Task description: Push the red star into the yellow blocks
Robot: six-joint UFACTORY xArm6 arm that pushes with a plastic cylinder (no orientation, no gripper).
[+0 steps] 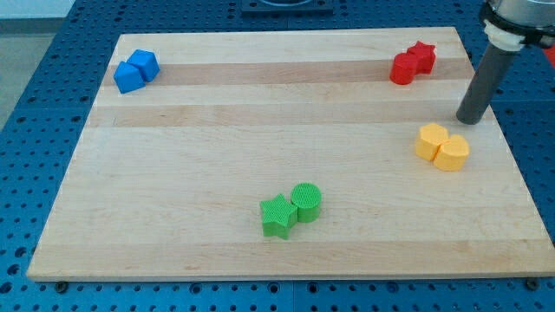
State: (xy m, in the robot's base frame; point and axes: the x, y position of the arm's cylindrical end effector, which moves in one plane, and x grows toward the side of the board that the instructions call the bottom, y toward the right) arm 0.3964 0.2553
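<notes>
Two yellow blocks sit just below my tip — you'll see the red star above-left. No jaws here — just a rod; nothing readable on the bench.

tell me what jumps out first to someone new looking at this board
Four colour pairs of small blocks sit spread over the pale wooden board: blue blocks top left, green star and cylinder bottom centre. At right, my tip stands between the red star and the yellow blocks.

Blocks counted on the bench, eight in all: two red; two yellow; two green; two blue
</notes>
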